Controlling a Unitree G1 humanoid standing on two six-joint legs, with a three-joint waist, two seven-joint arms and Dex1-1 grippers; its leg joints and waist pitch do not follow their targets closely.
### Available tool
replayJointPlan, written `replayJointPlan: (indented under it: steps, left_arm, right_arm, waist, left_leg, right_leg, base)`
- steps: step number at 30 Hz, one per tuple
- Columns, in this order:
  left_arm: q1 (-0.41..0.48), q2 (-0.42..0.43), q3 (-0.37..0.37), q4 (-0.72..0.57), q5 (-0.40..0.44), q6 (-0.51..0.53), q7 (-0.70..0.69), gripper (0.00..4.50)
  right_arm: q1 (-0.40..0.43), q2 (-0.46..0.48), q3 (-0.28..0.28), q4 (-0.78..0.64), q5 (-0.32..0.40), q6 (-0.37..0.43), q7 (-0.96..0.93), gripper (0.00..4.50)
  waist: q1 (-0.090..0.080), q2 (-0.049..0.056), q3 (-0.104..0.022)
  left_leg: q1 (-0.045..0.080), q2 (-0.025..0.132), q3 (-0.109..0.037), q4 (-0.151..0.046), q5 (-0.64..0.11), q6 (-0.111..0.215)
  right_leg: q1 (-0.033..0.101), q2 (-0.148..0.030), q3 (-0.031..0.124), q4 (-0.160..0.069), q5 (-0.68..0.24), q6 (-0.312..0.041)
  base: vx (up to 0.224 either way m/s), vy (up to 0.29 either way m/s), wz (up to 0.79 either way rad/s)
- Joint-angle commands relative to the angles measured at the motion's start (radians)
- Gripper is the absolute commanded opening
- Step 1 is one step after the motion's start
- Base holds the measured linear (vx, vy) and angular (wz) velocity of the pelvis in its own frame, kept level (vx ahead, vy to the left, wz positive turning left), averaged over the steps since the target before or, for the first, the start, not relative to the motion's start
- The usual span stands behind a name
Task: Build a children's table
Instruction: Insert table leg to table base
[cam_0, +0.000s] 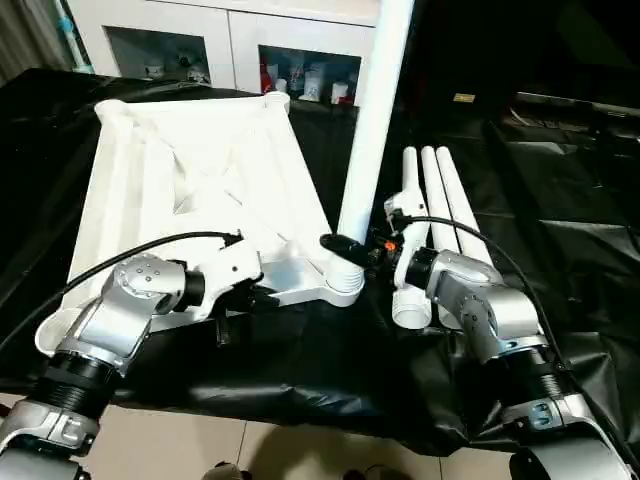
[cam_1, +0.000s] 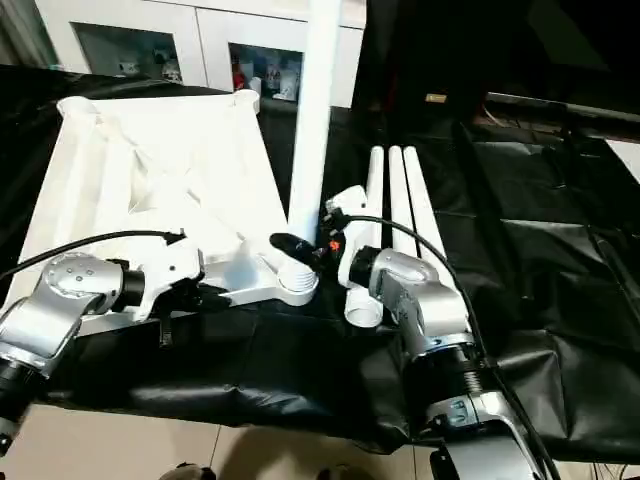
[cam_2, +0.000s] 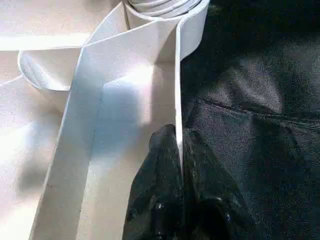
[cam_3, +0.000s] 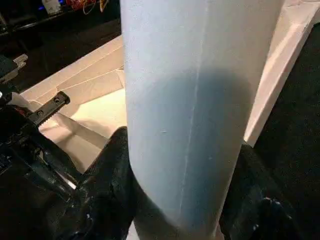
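Note:
The children's table top (cam_0: 200, 180) lies upside down, ribs up, on the black-draped work table. One white leg (cam_0: 375, 130) stands upright in its near right corner socket (cam_0: 343, 287). My right gripper (cam_0: 348, 250) is shut on that leg just above the socket; in the right wrist view the leg (cam_3: 195, 100) sits between the black fingers (cam_3: 107, 170). My left gripper (cam_0: 255, 296) is shut on the top's near edge wall, and the left wrist view has its fingers (cam_2: 167, 150) pinching that thin white wall (cam_2: 177, 75). Three more legs (cam_0: 445, 200) lie side by side to the right.
A white cabinet (cam_0: 200, 45) with glass doors stands behind the work table. The black cloth (cam_0: 560, 230) runs on to the right, wrinkled. The work table's front edge (cam_0: 300, 410) is close below my forearms, with tiled floor beyond it.

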Motion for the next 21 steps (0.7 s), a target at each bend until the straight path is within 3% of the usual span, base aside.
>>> replayJointPlan:
  steps: [1, 3, 10, 14, 19, 21]
  left_arm:
    - [-0.008, -0.012, 0.003, 0.003, -0.017, -0.017, 0.006, 0.0]
    - [-0.018, -0.018, 0.011, 0.012, -0.02, -0.012, 0.015, 0.0]
    - [-0.038, -0.018, 0.013, 0.032, -0.013, -0.021, 0.031, 0.0]
    - [-0.044, -0.02, 0.015, 0.041, -0.012, -0.023, 0.035, 0.0]
    - [-0.062, -0.031, 0.018, 0.064, -0.006, -0.036, 0.051, 0.0]
    - [-0.072, -0.038, 0.022, 0.075, -0.006, -0.037, 0.06, 0.0]
  right_arm:
    - [0.02, 0.001, -0.018, 0.057, -0.01, -0.001, -0.022, 1.86]
    - [0.036, 0.009, -0.049, 0.07, 0.005, -0.021, -0.038, 1.86]
    - [0.107, 0.024, -0.096, 0.084, 0.017, -0.112, -0.06, 1.86]
    - [0.124, 0.028, -0.096, 0.08, 0.009, -0.145, -0.06, 1.86]
    - [0.192, 0.048, -0.077, 0.043, -0.02, -0.256, -0.06, 1.86]
    - [0.223, 0.066, -0.089, 0.031, -0.019, -0.311, -0.076, 1.86]
  waist:
    - [0.001, 0.007, -0.055]
    - [0.002, 0.006, -0.054]
    - [0.004, 0.01, -0.055]
    - [0.007, 0.013, -0.054]
    - [0.01, 0.013, -0.05]
    - [0.01, 0.017, -0.048]
  left_leg:
    - [0.012, 0.021, 0.0, -0.072, -0.218, 0.002]
    - [0.013, 0.022, -0.002, -0.073, -0.233, -0.001]
    - [0.013, 0.022, -0.003, -0.076, -0.237, -0.001]
    - [0.013, 0.022, -0.002, -0.077, -0.244, -0.001]
    - [0.014, 0.023, -0.005, -0.082, -0.284, -0.008]
    - [0.015, 0.024, -0.005, -0.083, -0.299, -0.011]
  right_leg:
    - [0.037, -0.069, 0.048, -0.085, -0.224, -0.184]
    - [0.036, -0.071, 0.048, -0.089, -0.263, -0.174]
    - [0.036, -0.069, 0.047, -0.09, -0.257, -0.175]
    - [0.034, -0.069, 0.048, -0.093, -0.258, -0.173]
    - [0.031, -0.071, 0.048, -0.1, -0.326, -0.154]
    - [0.027, -0.071, 0.049, -0.103, -0.34, -0.152]
  base:
    - [0.0, 0.0, 0.0]
    - [0.0, 0.0, 0.0]
    - [0.0, 0.0, 0.0]
    - [0.0, 0.0, 0.0]
    - [0.0, 0.0, 0.0]
    - [0.0, 0.0, 0.0]
